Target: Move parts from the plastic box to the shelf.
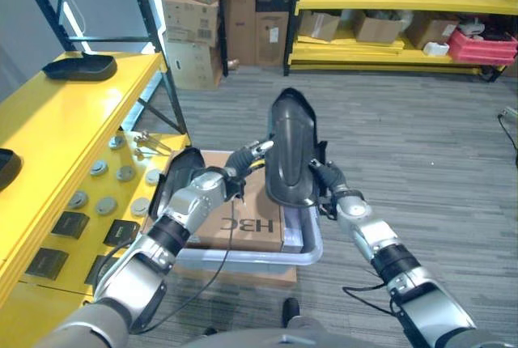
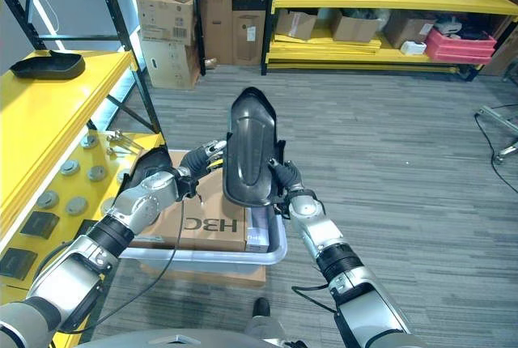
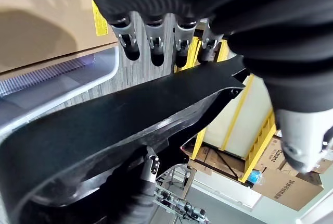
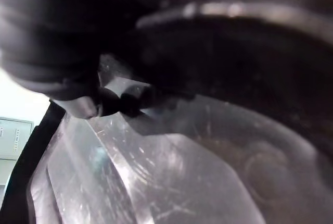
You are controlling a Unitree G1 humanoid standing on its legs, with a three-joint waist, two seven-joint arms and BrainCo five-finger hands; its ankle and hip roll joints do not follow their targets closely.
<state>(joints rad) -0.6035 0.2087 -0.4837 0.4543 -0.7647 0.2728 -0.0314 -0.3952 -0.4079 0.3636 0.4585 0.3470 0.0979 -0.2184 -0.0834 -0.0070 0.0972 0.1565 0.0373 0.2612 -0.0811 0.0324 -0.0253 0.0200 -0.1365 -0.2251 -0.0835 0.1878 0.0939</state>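
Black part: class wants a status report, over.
Black part upright above the plastic box. Right hand gripping it, left hand fingers straight against its side. Yellow shelf to the left, path open.

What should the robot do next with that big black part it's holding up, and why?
Probably swing the black part left toward the yellow shelf. It is held above the plastic box between the left hand and right hand, and the shelf already carries a similar part.
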